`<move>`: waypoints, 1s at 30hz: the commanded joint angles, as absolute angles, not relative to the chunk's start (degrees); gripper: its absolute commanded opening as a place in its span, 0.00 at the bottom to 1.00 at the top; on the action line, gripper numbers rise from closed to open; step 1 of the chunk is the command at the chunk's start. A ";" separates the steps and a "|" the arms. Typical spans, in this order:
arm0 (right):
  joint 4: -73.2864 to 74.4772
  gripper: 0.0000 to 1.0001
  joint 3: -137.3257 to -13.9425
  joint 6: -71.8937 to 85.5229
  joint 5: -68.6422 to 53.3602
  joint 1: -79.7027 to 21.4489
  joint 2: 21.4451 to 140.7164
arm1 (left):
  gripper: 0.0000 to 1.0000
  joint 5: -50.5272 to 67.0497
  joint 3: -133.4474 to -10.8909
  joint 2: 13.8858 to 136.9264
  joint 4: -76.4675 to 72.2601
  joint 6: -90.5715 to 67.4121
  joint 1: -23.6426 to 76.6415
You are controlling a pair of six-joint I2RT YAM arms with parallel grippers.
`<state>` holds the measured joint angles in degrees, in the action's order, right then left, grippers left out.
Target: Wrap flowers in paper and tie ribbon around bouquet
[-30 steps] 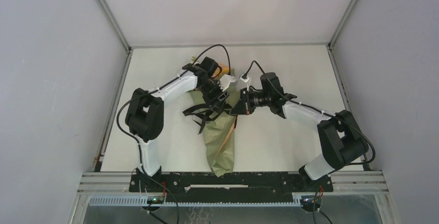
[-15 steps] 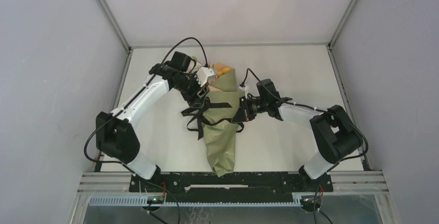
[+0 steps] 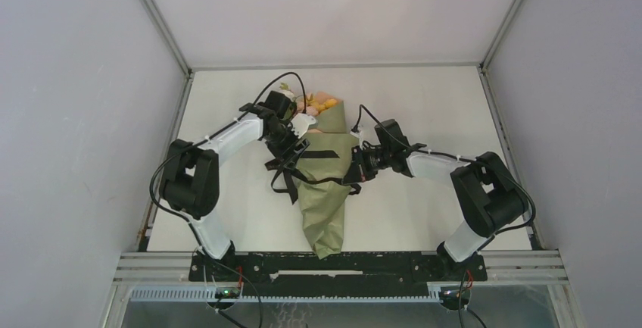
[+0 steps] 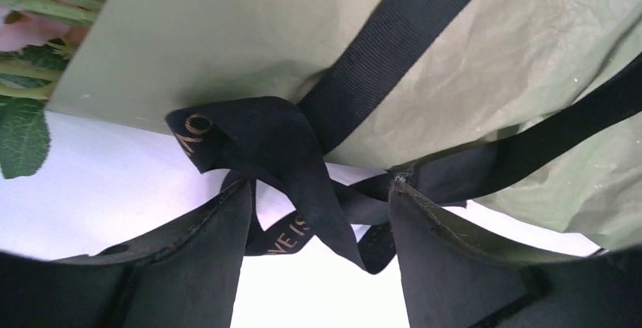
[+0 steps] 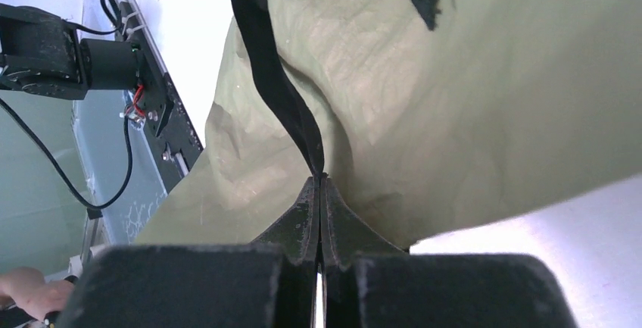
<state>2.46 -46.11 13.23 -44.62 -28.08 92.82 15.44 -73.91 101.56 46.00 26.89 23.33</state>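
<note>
Mid-frame on the counter (image 3: 424, 101) lies the bouquet (image 3: 322, 195), blooms toward the top, the left gripper (image 4: 318, 214) standing wide around the knotted ribbon (image 4: 280, 146) at its left edge, the right gripper (image 5: 318, 192) pinching the ribbon at its right.

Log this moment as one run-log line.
left pincer: open, straddling tangled ribbon | right pincer: shut on ribbon | bouquet: wrapped, ribbon across it

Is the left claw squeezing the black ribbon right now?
No, the left claw stands wide open, with the ribbon lying loose in the gap.
</note>
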 commanded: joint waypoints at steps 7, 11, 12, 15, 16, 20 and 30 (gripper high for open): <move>3.09 0.00 -45.31 12.32 -42.57 -25.49 92.81 | 0.67 11.08 -71.82 103.03 41.77 27.50 23.43; 3.51 0.00 -45.26 12.14 -42.28 -25.16 92.66 | 0.48 12.40 -71.72 103.45 42.39 27.43 23.30; 3.59 0.00 -45.19 12.13 -42.28 -25.22 92.68 | 0.40 12.73 -71.70 103.33 42.72 27.43 23.30; 3.97 0.00 -45.09 11.93 -42.04 -25.14 92.66 | 0.10 14.07 -71.89 101.60 43.99 27.71 22.90; 4.15 0.00 -45.02 11.87 -41.95 -25.06 92.74 | 0.02 14.59 -71.89 100.74 44.31 27.79 22.59; 4.48 0.00 -44.90 11.70 -41.75 -24.98 93.00 | 0.00 16.05 -72.58 97.08 46.72 28.31 20.82; 4.25 0.00 -44.74 11.69 -42.10 -25.09 94.04 | 0.00 26.13 -76.54 88.77 54.13 30.76 19.07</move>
